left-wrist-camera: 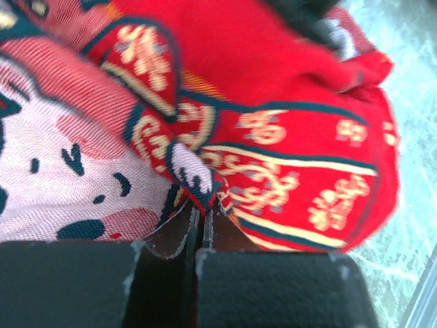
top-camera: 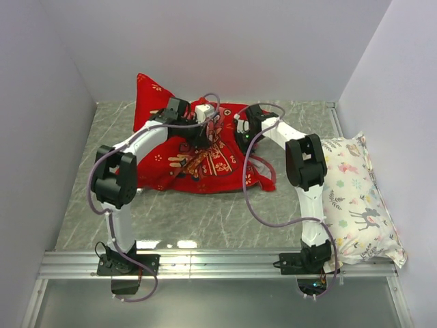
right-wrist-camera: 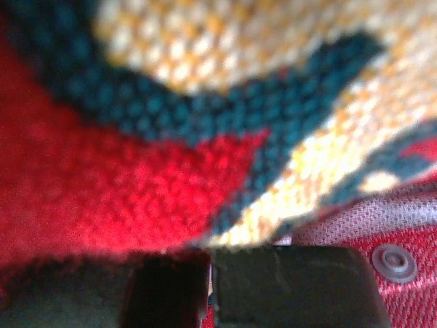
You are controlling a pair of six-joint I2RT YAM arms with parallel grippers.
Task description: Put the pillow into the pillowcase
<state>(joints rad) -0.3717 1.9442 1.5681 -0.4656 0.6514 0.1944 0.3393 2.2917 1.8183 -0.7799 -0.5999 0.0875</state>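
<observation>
The red pillowcase (top-camera: 171, 167) lies crumpled in the middle of the table, its cartoon couple print facing up. My left gripper (top-camera: 204, 132) is above its middle. In the left wrist view the left gripper (left-wrist-camera: 203, 208) is shut on a raised fold of the pillowcase (left-wrist-camera: 287, 82). My right gripper (top-camera: 242, 140) is at the case's right part. In the right wrist view the right gripper (right-wrist-camera: 210, 249) is shut on pillowcase fabric (right-wrist-camera: 102, 178), which fills the view. A snap button (right-wrist-camera: 395, 260) shows on duller red cloth. The white pillow is beside the right arm.
A white floral animal-print pillow (top-camera: 355, 198) lies along the table's right edge beside the right arm. The grey marble-look table (top-camera: 205, 219) is walled at the left, back and right. A metal rail (top-camera: 218, 263) runs along the near edge.
</observation>
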